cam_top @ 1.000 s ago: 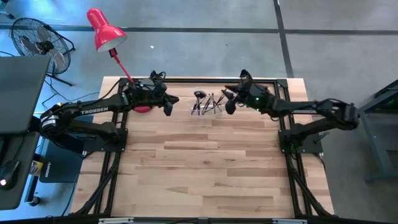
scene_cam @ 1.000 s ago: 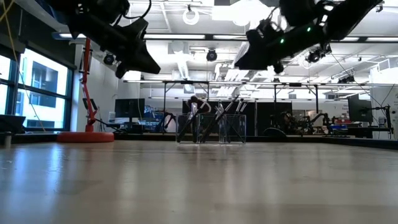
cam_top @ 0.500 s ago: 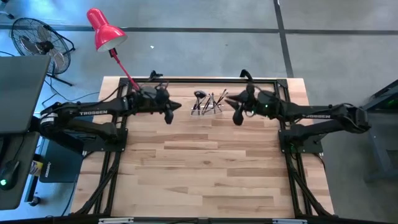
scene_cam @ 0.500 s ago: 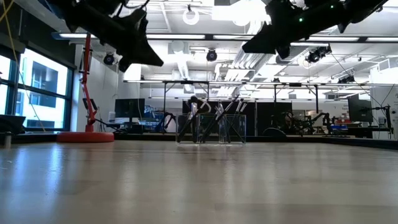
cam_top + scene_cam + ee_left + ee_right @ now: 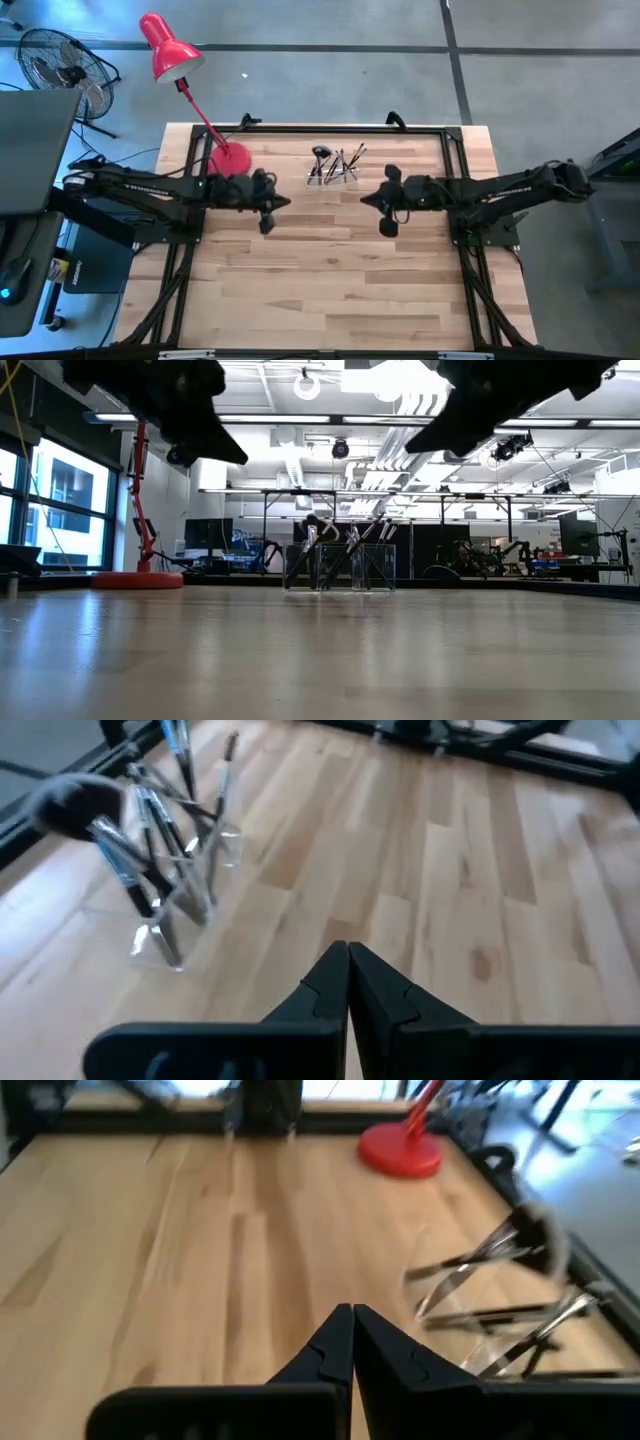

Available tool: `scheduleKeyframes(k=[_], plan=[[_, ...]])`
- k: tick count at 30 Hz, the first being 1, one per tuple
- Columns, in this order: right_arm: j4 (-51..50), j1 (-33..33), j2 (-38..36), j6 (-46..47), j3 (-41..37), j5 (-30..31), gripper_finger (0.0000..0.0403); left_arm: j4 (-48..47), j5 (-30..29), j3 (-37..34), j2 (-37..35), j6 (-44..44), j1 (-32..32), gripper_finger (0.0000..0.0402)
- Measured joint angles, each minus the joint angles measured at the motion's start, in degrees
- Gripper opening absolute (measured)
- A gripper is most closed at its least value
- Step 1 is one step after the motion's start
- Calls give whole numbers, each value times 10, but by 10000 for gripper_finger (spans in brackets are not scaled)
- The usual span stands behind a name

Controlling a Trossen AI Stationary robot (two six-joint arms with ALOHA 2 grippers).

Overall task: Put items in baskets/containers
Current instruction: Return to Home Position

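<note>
Several thin makeup brushes (image 5: 335, 163) stand slanted, heads up, in a small clear holder (image 5: 190, 895) near the table's far edge, with their lower ends inside it. The low view shows the holder (image 5: 340, 568) at the far middle. My left gripper (image 5: 286, 202) hovers shut, left of the holder and nearer the table's middle, pointing right. My right gripper (image 5: 364, 197) hovers shut to the holder's right, pointing left. Both are above the wood with nothing between their fingers. The shut fingertips show in the left wrist view (image 5: 348, 952) and the right wrist view (image 5: 353, 1313).
A red desk lamp stands with its round base (image 5: 230, 160) at the far left of the table, and its head (image 5: 168, 48) reaches beyond the far edge. Bare wood (image 5: 330, 270) fills the middle and near part of the table.
Both arms have swung away from the holder and the far edge, toward the near edge. They now point at each other across the table, high above the wood. The brushes and holder have stayed put.
</note>
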Motion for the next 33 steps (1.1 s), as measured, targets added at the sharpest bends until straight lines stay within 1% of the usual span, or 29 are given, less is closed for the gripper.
scheduleKeyframes(k=[3, 7, 11, 13, 16, 18, 20, 24, 26, 29, 30, 33], plan=[[-21, 24, 0, 0, 0, 2, 2, 48, -19, -43, -15, -3, -32, 0], [-33, 37, -3, 10, 0, 10, 2, 130, -33, -117, -74, -4, -57, 0], [-34, 35, -7, 11, 0, 15, 2, 202, -12, -198, -149, 1, -62, 0], [-34, 31, -7, 11, 0, 16, 1, 222, -5, -232, -183, 12, -61, 0], [-30, 25, -7, 18, 0, 19, 1, 233, -4, -270, -226, 36, -61, 0], [-27, 21, -7, 33, 0, 27, 1, 252, 10, -286, -247, 58, -61, 0], [-20, 17, -7, 44, 0, 34, 1, 250, 23, -295, -259, 74, -61, 0], [-11, 8, -7, 50, 0, 48, 1, 245, 26, -323, -291, 90, -61, 0], [-5, 5, -7, 61, 0, 57, 1, 247, 45, -338, -315, 91, -56, 0], [-5, 2, -7, 85, 0, 67, 1, 234, 94, -354, -361, 94, -31, 0], [-5, 2, -7, 89, 0, 69, 1, 230, 103, -355, -378, 100, -20, 0], [-5, 2, -7, 94, 0, 88, 1, 178, 117, -355, -426, 117, 15, 0]])
